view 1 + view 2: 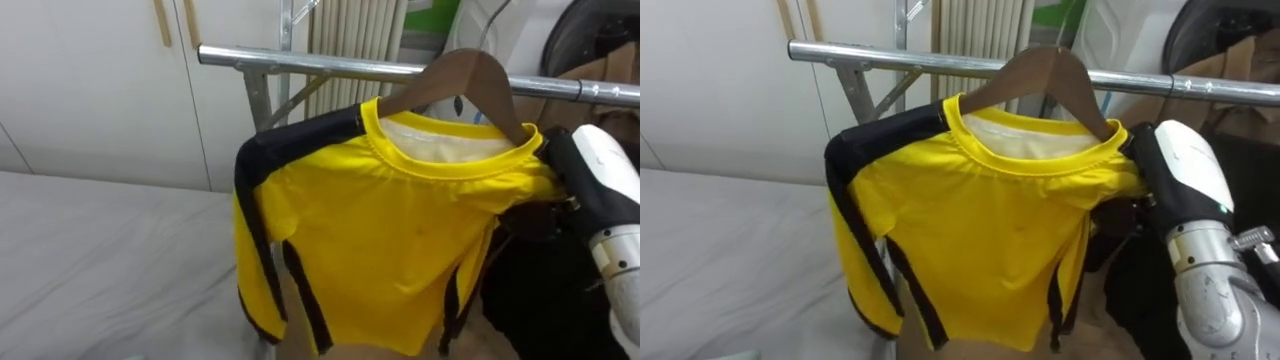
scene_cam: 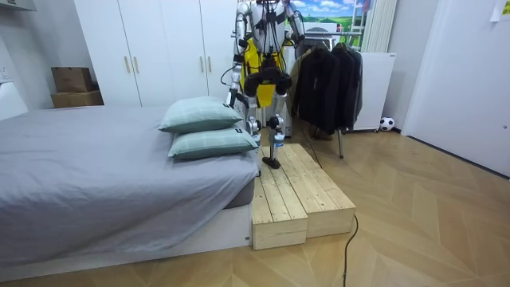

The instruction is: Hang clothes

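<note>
Yellow shirt [image 1: 380,240] on curved wood hanger [image 1: 470,80], round steel rail [image 1: 300,62]; R hand [image 1: 600,170] grip can't tell

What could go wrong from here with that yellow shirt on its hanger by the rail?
I can't tell whether the hanger has hooked the rail, so the yellow shirt might fall on release. The right hand sits against the bunched shoulder and might drag the shirt askew when it pulls back.

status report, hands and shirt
Right hand at shoulder of yellow shirt, grip unreadable. Left hand low at side. Shirt on wooden hanger at the rail, hook seating unclear. Dark clothes crowd rail's right.
</note>
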Controlling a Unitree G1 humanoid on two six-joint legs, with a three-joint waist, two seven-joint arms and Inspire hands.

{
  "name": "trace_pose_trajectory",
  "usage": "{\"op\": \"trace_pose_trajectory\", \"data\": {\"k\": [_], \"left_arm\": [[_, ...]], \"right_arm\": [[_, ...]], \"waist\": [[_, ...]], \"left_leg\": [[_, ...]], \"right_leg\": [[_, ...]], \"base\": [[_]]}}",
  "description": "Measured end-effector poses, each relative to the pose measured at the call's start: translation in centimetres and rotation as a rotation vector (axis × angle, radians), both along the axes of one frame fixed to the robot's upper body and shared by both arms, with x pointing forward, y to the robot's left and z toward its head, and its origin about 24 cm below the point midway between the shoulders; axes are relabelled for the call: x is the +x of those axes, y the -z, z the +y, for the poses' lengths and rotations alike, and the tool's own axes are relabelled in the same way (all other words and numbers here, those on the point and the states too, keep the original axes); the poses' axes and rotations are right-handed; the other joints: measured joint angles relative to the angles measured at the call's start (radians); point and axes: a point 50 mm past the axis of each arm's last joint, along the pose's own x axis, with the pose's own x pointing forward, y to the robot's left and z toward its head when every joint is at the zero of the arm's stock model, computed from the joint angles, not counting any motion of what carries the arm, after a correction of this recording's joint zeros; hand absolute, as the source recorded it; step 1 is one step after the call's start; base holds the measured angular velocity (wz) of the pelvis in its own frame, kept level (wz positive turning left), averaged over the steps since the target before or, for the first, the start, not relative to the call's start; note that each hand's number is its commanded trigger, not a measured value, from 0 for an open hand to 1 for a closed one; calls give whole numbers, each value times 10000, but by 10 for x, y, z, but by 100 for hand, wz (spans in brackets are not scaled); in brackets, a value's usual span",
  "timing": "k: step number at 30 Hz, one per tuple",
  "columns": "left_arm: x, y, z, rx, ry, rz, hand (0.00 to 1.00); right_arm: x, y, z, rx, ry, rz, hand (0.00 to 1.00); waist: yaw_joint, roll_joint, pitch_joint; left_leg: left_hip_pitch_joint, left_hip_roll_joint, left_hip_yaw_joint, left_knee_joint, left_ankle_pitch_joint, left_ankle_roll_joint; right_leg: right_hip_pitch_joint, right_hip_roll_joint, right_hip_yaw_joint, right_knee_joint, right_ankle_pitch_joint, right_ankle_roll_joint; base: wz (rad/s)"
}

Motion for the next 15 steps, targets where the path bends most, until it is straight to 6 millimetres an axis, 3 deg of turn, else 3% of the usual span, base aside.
{"op": "trace_pose_trajectory", "data": {"k": [9,15], "left_arm": [[3,-1,3,15,23,-70,0],[12,0,5,-90,92,-295,0]], "right_arm": [[11,14,-11,27,339,1040,100],[15,22,-13,153,322,1870,100]], "waist": [[234,-61,3],[539,61,9]], "left_leg": [[148,2,-47,-16,0,1],[110,-2,-276,-34,-1,-1]], "right_leg": [[121,-23,-117,-28,5,-11],[144,-48,-267,-108,17,-35]], "base": [[2],[8]]}}
